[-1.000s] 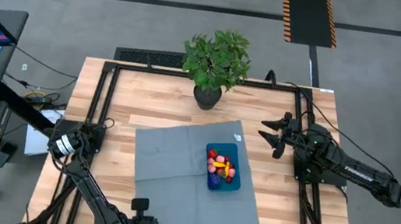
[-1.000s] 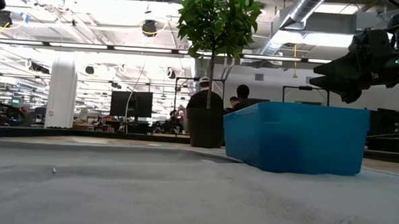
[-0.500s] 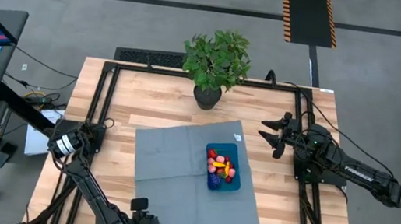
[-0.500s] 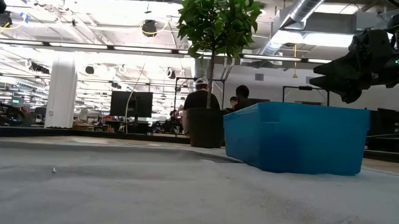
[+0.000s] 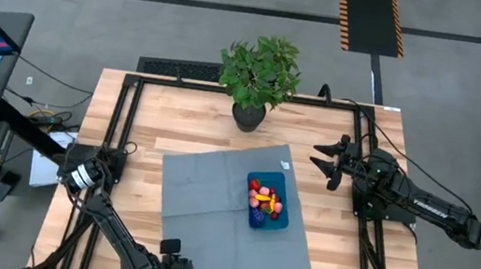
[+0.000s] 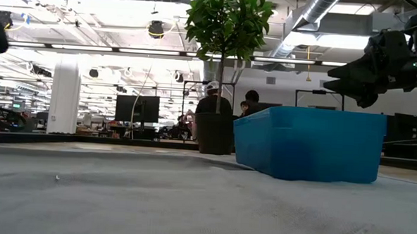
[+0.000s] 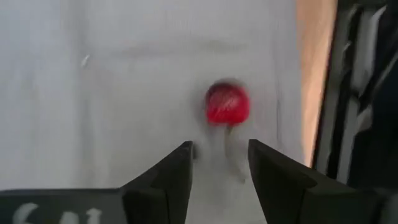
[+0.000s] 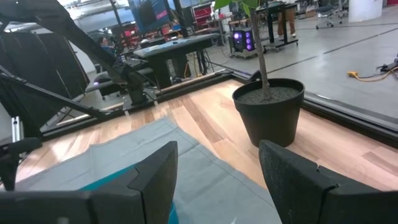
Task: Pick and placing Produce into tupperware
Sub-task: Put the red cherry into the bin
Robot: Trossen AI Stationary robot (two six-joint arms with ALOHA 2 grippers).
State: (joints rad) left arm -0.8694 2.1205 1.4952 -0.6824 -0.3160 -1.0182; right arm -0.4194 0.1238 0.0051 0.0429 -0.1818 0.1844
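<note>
Before the left tool (image 7: 219,163), red produce (image 7: 227,104) lies roundish.

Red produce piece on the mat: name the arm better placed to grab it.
Left. The left gripper hangs open right by the red piece on the mat; the right gripper waits across the table, beyond the tupperware.

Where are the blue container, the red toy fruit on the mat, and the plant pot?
blue container (image 6: 309,144), low view, on its front wall.
red toy fruit (image 7: 227,106), left wrist view, on its middle.
plant pot (image 8: 269,112), right wrist view, on its side wall.
</note>
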